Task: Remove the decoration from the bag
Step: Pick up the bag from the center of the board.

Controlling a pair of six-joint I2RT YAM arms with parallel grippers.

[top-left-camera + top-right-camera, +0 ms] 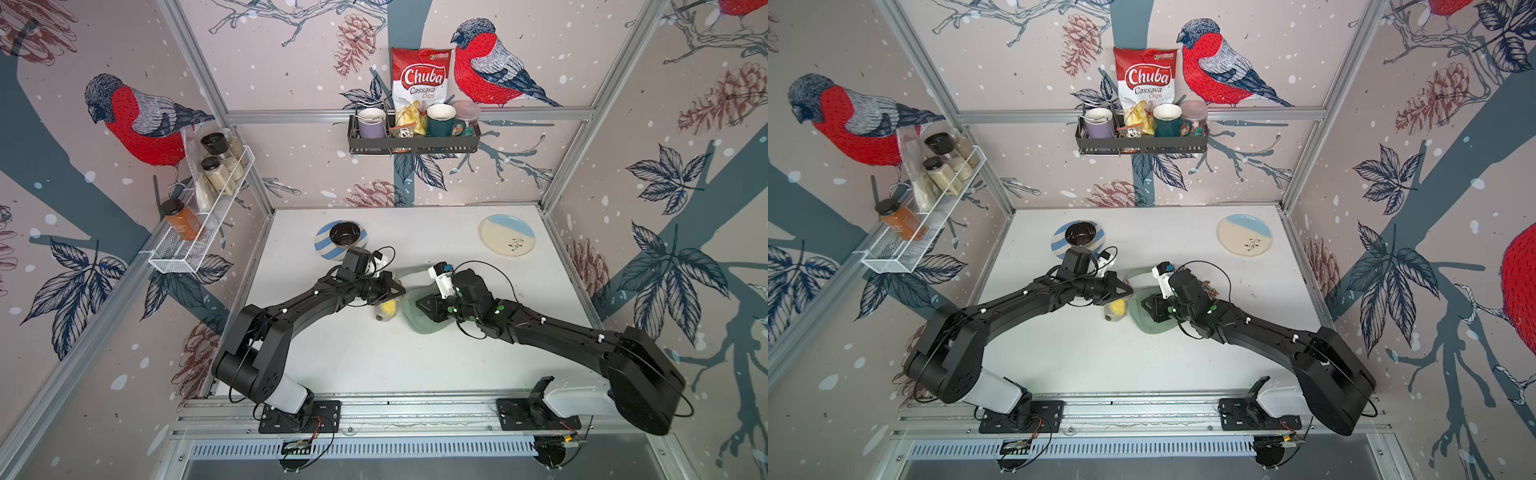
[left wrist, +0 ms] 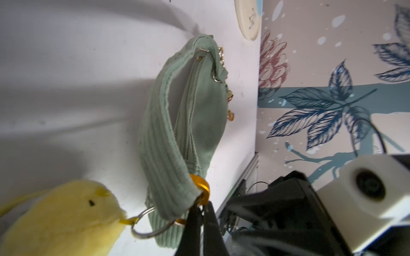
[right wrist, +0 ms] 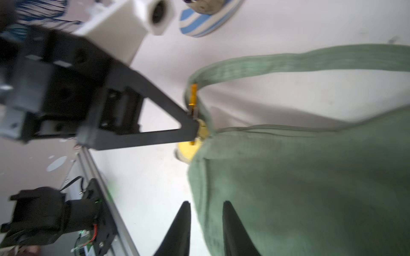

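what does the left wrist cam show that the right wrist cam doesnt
Only the left wrist view: the silver key ring on the tab of the yellow plush bird, gold charms at the far end of the green bag, and the edge of the cream plate.
Only the right wrist view: the striped plate and the left tool seen from the side.
Both: the right tool, the bag, its strap, the orange clip that the shut left tool pinches, and part of the plush.

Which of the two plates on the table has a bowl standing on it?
The blue-and-white striped plate, under the dark bowl; the cream plate with the leaf sprig carries nothing.
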